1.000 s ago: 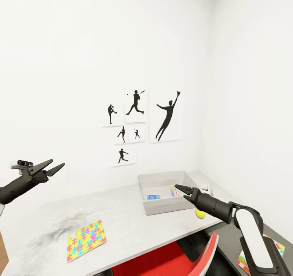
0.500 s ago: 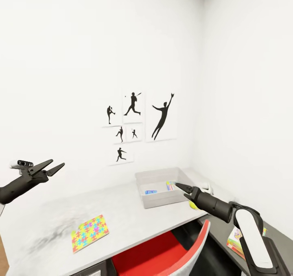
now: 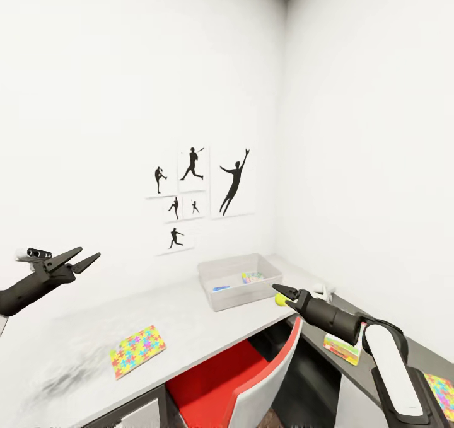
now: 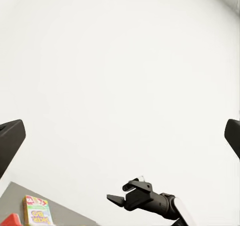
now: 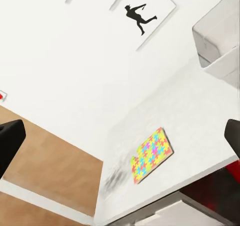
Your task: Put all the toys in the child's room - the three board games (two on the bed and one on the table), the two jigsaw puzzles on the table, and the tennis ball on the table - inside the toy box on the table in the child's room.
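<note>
Red chair (image 3: 243,377) tucked under counter (image 3: 189,318) — between robot and toy box (image 3: 239,280); jigsaw puzzle (image 3: 137,351) near the edge, tennis ball (image 3: 280,299) seemingly beside right gripper (image 3: 282,291). Both jaws spread, empty.

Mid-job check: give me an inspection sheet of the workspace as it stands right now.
Surface: pale table, dark smudge near its left end.
Job's things: grey toy box at the table's far end, colourful items inside; one jigsaw puzzle flat near the front edge; tennis ball beside the box; a game box and another puzzle sheet on the lower dark cabinet.
Clutter: red chair pushed up to the table.
Grippers: left gripper open, empty, raised over the table's left end; right gripper open, empty, near the ball.
Cables: nothing seen.
Surroundings: white walls, baseball silhouette pictures.
</note>
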{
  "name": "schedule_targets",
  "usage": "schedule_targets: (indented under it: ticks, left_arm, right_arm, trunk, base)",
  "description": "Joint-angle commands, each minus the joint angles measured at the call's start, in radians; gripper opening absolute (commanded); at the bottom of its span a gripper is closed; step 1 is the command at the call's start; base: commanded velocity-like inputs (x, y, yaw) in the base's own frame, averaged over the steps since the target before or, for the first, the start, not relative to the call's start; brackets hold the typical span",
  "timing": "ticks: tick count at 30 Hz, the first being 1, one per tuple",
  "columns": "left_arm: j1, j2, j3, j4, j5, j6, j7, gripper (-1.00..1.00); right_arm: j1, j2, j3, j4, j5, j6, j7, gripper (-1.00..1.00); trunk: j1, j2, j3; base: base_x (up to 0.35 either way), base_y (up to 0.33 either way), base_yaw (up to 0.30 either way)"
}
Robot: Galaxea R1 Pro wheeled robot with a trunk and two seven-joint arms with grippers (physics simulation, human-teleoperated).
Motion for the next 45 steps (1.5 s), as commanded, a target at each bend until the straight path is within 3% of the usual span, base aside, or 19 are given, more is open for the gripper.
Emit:
schedule_targets:
  ticks: [1,24,45]
  left_arm:
    - [0.0,0.0,0.0,0.0,0.0,0.011,-0.004,1.0]
    - [0.0,-0.001,0.0,0.0,0.0,0.011,-0.004,1.0]
    - [0.0,-0.001,0.0,0.0,0.0,0.011,-0.004,1.0]
  right_arm:
    - [-0.001,0.0,-0.001,0.001,0.01,0.005,0.01,1.0]
    - [-0.001,0.001,-0.002,0.002,0.009,0.002,0.009,1.0]
    - [-0.001,0.0,-0.018,0.004,0.008,0.001,0.008,1.0]
  trunk:
    - [0.0,-0.001,0.001]
    - [0.0,-0.001,0.017]
    - [0.0,-0.001,0.01]
  base:
    - [-0.265,0.168,-0.253]
    - [-0.255,0.162,-0.205]
    - [-0.091,0.028,-0.246]
